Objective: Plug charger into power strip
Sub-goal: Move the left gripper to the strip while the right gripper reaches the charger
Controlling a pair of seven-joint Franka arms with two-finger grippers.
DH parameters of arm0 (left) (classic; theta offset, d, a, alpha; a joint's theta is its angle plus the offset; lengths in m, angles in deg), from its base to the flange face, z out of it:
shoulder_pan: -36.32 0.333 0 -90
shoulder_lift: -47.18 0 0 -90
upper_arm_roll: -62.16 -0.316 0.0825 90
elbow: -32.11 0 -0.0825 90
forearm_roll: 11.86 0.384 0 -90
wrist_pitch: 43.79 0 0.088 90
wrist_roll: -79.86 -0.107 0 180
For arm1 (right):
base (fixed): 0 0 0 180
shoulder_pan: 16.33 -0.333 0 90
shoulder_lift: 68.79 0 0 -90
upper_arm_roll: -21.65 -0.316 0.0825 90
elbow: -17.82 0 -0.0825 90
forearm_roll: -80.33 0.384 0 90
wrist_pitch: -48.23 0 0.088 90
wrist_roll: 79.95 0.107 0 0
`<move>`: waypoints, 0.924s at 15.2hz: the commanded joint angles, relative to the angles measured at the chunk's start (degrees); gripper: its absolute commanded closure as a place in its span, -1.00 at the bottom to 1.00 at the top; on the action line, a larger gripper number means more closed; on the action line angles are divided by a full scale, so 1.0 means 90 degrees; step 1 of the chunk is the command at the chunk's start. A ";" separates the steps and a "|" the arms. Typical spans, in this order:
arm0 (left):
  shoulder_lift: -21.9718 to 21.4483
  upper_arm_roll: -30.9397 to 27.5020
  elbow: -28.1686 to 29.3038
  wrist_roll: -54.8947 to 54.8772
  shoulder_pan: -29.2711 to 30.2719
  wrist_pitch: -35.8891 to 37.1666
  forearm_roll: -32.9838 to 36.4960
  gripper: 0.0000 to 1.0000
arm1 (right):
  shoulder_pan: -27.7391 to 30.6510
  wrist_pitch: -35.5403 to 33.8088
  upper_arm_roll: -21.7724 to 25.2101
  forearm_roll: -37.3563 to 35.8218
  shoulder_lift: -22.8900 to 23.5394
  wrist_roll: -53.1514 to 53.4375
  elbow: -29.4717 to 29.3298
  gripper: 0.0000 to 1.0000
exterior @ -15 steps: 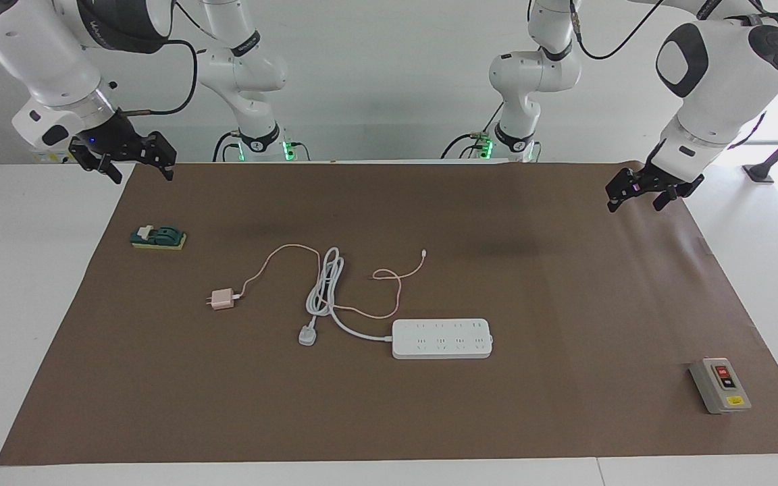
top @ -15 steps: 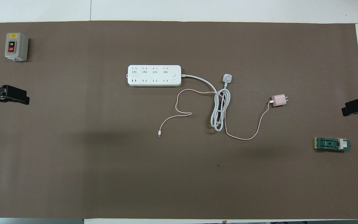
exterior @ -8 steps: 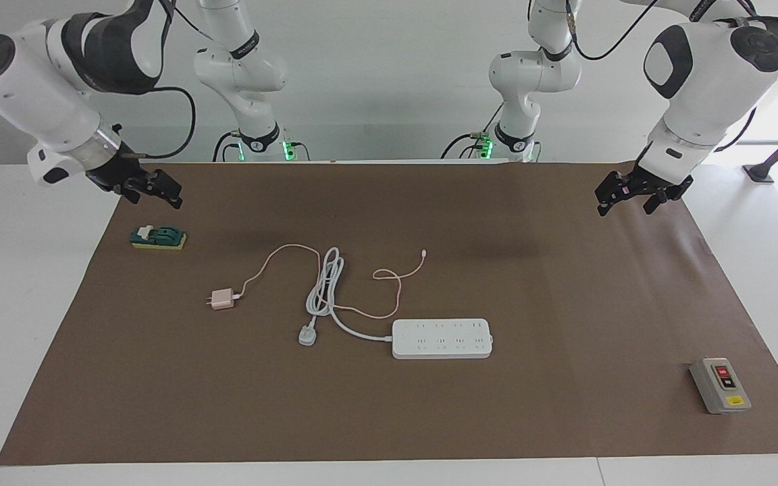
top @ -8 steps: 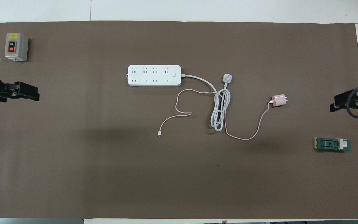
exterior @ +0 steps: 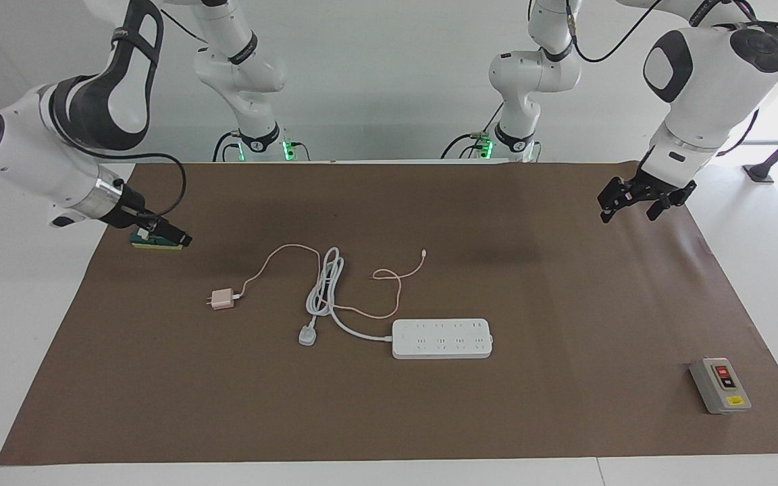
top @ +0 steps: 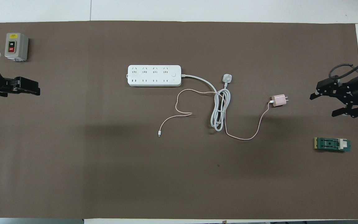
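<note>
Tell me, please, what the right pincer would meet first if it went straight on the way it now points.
Probably the charger. The right pincer, open, points toward it with nothing between them. Since it slants downward, it might touch the brown mat first.

From my station: brown mat (top: 104,171) looks like paper, matt, faint creases near left arm's end. Table (top: 228,9) smooth white, slight sheen. Power strip (top: 154,75) smooth white plastic, satin. Charger (top: 279,100) pale-pink plastic, smooth; its cable (top: 247,137) thin, rubbery. Grey switch box (top: 16,46) dull plastic, glossy red and black buttons. Green block (top: 332,144) matt. I see both arm shells (exterior: 713,61) glossy white plastic, grippers matt black.
</note>
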 commanded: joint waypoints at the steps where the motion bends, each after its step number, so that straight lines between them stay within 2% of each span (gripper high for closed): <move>1: 0.0127 -0.0063 -0.0090 0.0237 -0.0184 -0.0094 -0.0012 -1.00 | 0.0234 0.0098 -0.0025 0.0577 0.0502 0.0235 -0.0071 -1.00; 3: 0.0282 -0.0043 -0.0343 0.0433 -0.0193 0.0041 -0.0012 -1.00 | 0.0322 0.0098 0.0013 0.0948 0.0854 0.0410 -0.0121 -1.00; 5: 0.0469 -0.0004 -0.0587 0.0326 -0.0262 0.0577 -0.0041 -1.00 | 0.0332 0.0117 0.0023 0.1252 0.1196 0.0752 -0.0189 -1.00; 9: 0.0362 0.0337 -0.0637 0.0296 -0.0282 0.0794 -0.0197 -1.00 | 0.0342 0.0195 0.0062 0.1662 0.1742 0.0802 -0.0442 -1.00; 12: 0.0381 0.0279 -0.0569 -0.0014 -0.0184 0.0931 -0.1395 -1.00 | 0.0439 -0.0019 0.0111 0.1993 0.2542 0.0802 -0.1037 -1.00; 14: 0.0479 0.0269 -0.0472 -0.0231 -0.0067 0.0863 -0.2253 -1.00 | 0.0381 -0.0039 0.0102 0.2102 0.2710 0.0841 -0.1214 -1.00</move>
